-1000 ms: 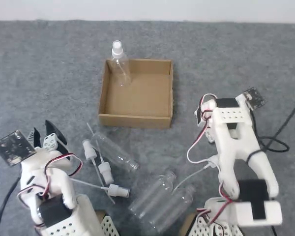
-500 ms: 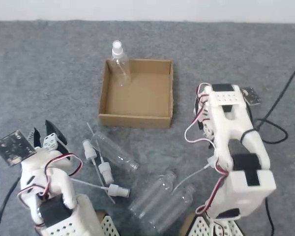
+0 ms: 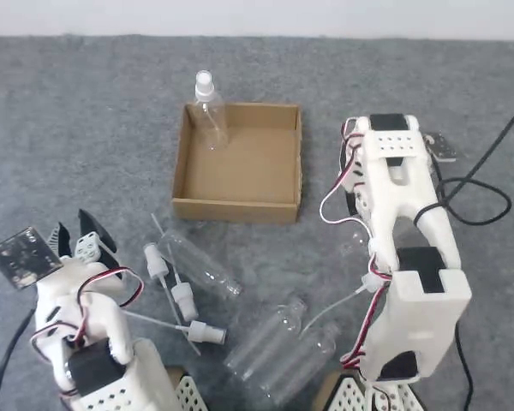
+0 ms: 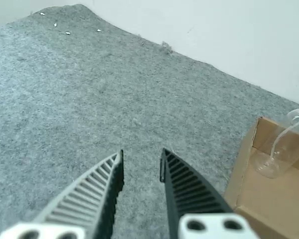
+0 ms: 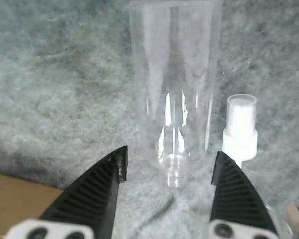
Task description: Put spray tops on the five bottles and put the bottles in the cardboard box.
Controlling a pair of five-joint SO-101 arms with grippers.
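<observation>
Just right of the open brown cardboard box (image 3: 240, 175), the right gripper (image 5: 170, 157) has swung forward within the last second and now hangs, jaws wide, over the neck of an uncapped clear plastic bottle (image 5: 174, 89) lying beside a white spray top (image 5: 240, 124); probably lining up a pickup for capping.

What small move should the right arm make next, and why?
Probably lower the right gripper and close it on the bottle. The jaws stand open on either side of the uncapped neck, the bottle lies flat on the carpet, and a loose spray top lies right beside it.
</observation>
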